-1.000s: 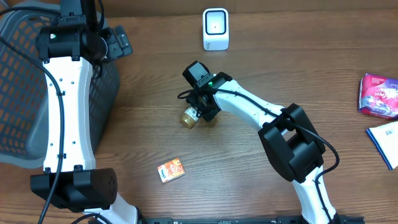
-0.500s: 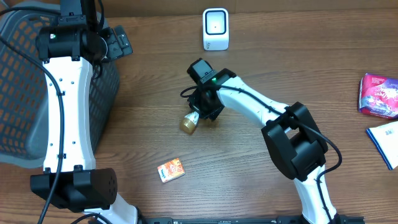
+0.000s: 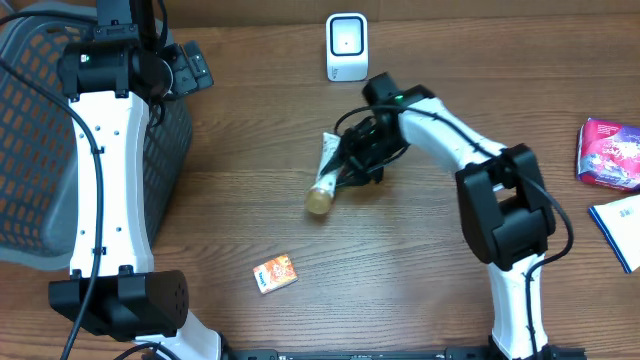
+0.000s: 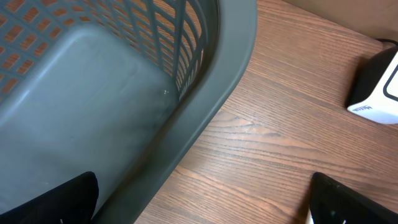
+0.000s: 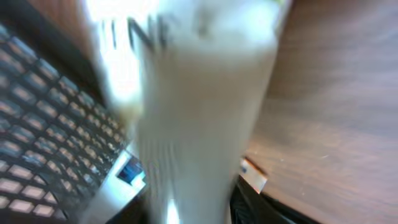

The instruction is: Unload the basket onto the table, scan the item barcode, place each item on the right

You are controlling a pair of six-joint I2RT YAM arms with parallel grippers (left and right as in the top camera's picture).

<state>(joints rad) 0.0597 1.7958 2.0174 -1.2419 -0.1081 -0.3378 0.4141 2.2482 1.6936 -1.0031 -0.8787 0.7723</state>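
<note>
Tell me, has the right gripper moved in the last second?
Yes. The right gripper, holding the tube, has shifted rightward and up in the overhead view, nearer the barcode scanner.

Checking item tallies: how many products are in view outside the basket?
4: a tube in the right claw, a small orange box near the front edge, a purple packet and a white-blue pack at the right edge. The basket may hide more.

Found the tube (image 5: 205, 112) too blurred to read up close; saw the scanner (image 4: 376, 87) cut off at the left wrist view's edge.
</note>
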